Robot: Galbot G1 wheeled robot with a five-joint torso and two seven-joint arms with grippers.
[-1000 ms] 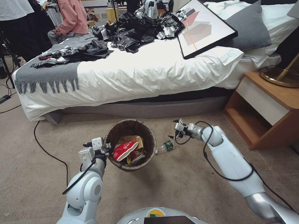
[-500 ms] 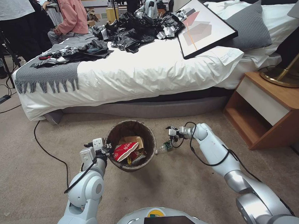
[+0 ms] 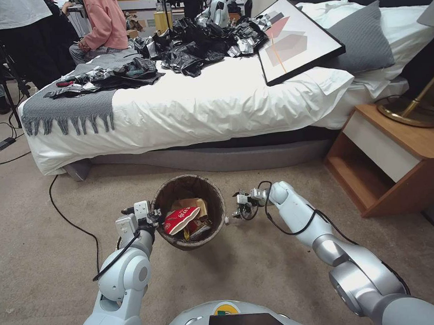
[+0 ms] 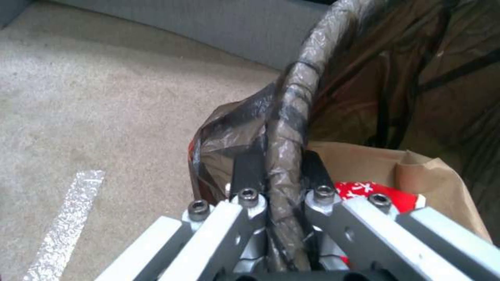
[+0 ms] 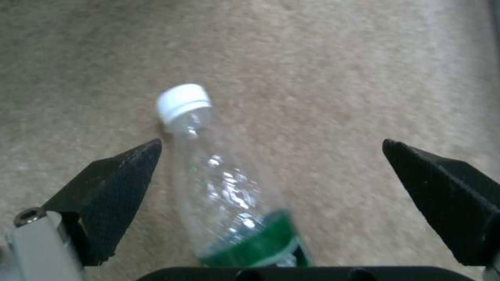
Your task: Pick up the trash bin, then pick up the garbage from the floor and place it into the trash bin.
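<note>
The trash bin (image 3: 189,210) is seen on the carpet (image 3: 261,271) in front of the bed (image 3: 199,105), at about 12 o'clock from the robot's base. Its dark brown bag is folded over the rim. The left pincer (image 3: 154,218) is located at the bin's 9 o'clock edge; in the left wrist view the left pincer (image 4: 281,171) is pressed together on the bagged rim of the trash bin (image 4: 291,117), 1 finger inside and 1 outside.

Inside the bin, a red-and-white crushed cup (image 3: 181,218) and brown paper (image 3: 192,202) are noted. White characters are printed on the cup but cannot be read.

The bottle (image 5: 229,195) lies on its side on the carpet, just beside the bin at its 3 o'clock. The right pincer (image 3: 239,207) is held directly above it. In the right wrist view the right pincer (image 5: 271,179) is spread wide, with the clear body between the 2 fingers and touched by neither. A white cap and a green label band are recorded; no writing on the label is legible.
</note>
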